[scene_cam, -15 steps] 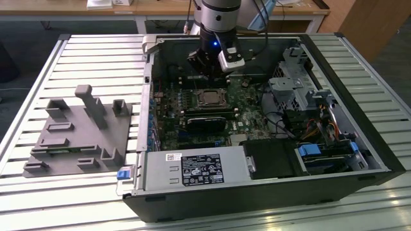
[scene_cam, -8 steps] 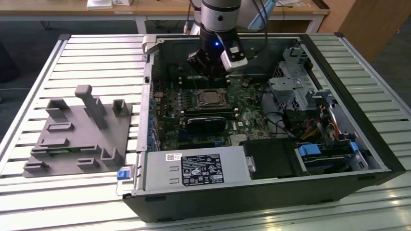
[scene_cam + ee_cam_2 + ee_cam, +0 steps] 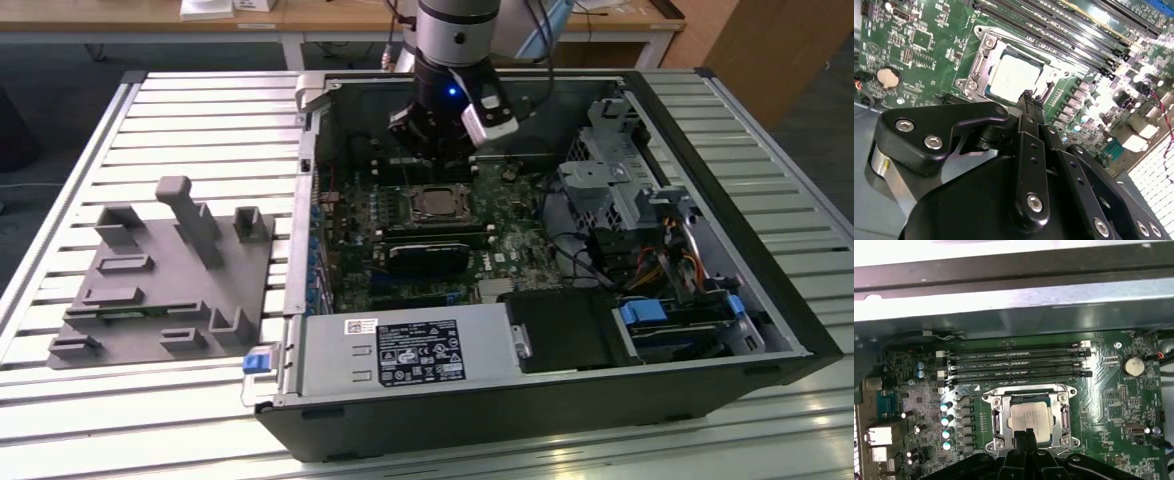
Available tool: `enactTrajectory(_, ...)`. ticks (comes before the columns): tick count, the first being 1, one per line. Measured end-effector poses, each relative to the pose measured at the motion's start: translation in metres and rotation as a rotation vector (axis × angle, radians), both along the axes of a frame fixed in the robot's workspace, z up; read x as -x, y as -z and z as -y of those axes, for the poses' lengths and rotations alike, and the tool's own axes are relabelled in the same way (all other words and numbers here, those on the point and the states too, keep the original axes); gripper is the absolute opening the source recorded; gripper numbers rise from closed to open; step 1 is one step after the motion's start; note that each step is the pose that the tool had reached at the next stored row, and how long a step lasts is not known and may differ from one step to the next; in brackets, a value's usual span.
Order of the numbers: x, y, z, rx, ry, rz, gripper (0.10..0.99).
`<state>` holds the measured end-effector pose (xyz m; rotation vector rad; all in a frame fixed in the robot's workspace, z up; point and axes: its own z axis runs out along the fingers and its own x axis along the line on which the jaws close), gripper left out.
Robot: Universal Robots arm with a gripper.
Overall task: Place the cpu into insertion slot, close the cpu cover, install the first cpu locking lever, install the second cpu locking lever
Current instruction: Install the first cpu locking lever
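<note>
Since the claw has its two black fingers squeezed right together with nothing between them, I'd say it's set up as a poker here, not a grabber. In both wrist views the tips sit over the near edge of the insertion slot. Whether they actually touch metal, I can't tell.

Just past the tips is the cpu, dull silver top facing up, lying flat and square in the slot. The cpu cover looks folded down around it, with the chip showing through the window. So my read is that placing is done, the cover is down or near enough, and we're in the locking lever part of the job. A thin wire locking lever runs out from the slot's corner toward a row of capacitors. I honestly can't say if it's hooked or loose, and the side of the slot under the fingers is hidden.

What the move calls for, imo, is a narrow, well-aimed push on a skinny springy wire. It has to go sideways enough to tuck under its catch, without the tips sliding onto the chip's top or into those capacitors. Not much room for slop.

Further out, long black memory slots run alongside the slot, and a coin cell battery sits well apart on the green motherboard. The exterior view has the arm reaching down into the open PC case on a slatted table. A grey parts fixture sits off to the exterior view's left.
</note>
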<state>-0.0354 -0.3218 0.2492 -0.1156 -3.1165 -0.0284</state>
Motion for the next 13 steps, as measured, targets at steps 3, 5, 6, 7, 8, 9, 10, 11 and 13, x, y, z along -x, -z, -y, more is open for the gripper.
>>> enactTrajectory(3,0.0,0.0,0.0,-0.003,-0.035,0.0008,0.106)
enactTrajectory(5,0.0008,0.0,0.0001,-0.006,-0.042,0.0048,0.106)
enactTrajectory(6,0.0018,0.0,0.0002,-0.007,-0.043,0.0086,0.106)
enactTrajectory(7,0.0029,0.0,0.0004,-0.007,-0.044,0.0123,0.106)
enactTrajectory(8,0.004,0.0,0.0008,-0.007,-0.045,0.0155,0.106)
enactTrajectory(9,0.0051,0.0,0.0012,-0.007,-0.046,0.0192,0.106)
enactTrajectory(10,0.0062,0.0,0.0015,-0.007,-0.047,0.0231,0.106)
enactTrajectory(11,0.0073,0.0,0.0017,-0.007,-0.048,0.0265,0.106)
enactTrajectory(13,0.008,0.0,0.0017,-0.007,-0.056,0.0294,0.106)
